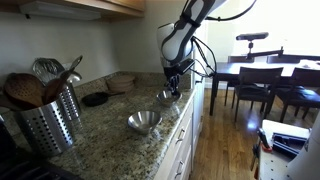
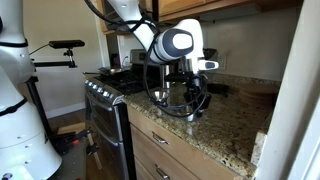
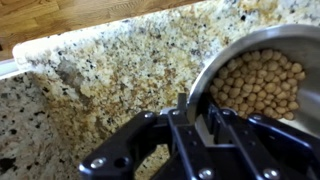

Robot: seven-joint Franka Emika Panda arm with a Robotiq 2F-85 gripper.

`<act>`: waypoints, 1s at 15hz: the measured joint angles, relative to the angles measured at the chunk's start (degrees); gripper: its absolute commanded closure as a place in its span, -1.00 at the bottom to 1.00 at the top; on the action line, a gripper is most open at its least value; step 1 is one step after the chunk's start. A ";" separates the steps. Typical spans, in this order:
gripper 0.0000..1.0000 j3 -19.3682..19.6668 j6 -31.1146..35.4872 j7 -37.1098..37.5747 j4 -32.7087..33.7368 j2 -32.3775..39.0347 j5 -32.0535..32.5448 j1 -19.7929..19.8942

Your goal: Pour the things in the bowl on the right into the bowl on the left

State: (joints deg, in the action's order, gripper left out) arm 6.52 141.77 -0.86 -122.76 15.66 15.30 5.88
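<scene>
A metal bowl (image 3: 212, 72) holding small round tan pellets (image 3: 258, 82) sits on the granite counter; it also shows in both exterior views (image 1: 168, 96) (image 2: 170, 99). My gripper (image 3: 195, 112) is closing on the bowl's near rim, one finger inside and one outside. It shows in both exterior views (image 1: 174, 88) (image 2: 192, 95), low over the counter. A second metal bowl (image 1: 144, 121), which looks empty, stands apart from it nearer the camera along the counter's front edge.
A perforated steel utensil holder (image 1: 48, 124) with wooden spoons stands on the counter. A black dish (image 1: 95, 99) lies by the wall. A dining table with chairs (image 1: 262, 78) is beyond. A stove (image 2: 108, 92) adjoins the counter (image 3: 110, 70).
</scene>
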 measured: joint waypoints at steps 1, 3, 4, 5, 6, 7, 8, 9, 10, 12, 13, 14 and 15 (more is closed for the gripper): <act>0.94 0.04 0.00 0.02 0.16 -0.19 0.00 0.01; 0.94 0.16 0.00 0.03 0.54 -0.41 -0.03 0.02; 0.94 0.24 0.00 0.05 0.77 -0.47 -0.03 0.02; 0.94 0.30 0.00 0.07 0.85 -0.49 -0.06 0.02; 0.95 0.34 0.00 0.08 1.01 -0.54 -0.07 0.02; 0.96 0.36 0.00 0.09 1.04 -0.56 -0.11 0.02; 0.97 0.36 -0.01 0.09 1.16 -0.70 -0.15 0.02; 0.96 0.34 -0.01 0.09 1.20 -0.75 -0.40 0.02; 0.98 0.26 -0.04 -0.01 1.22 -0.91 -0.97 0.02; 0.97 -0.14 -0.07 -0.69 1.22 -1.17 -2.73 0.03; 0.96 -0.44 -0.07 -1.15 1.22 -1.29 -3.69 0.03; 0.97 -0.77 -0.08 -1.45 1.21 -1.32 -4.37 0.02; 0.97 -1.13 -0.08 -1.79 1.20 -1.31 -4.98 0.02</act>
State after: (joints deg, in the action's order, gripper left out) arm 5.39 141.70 -2.65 -121.56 14.34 10.32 5.90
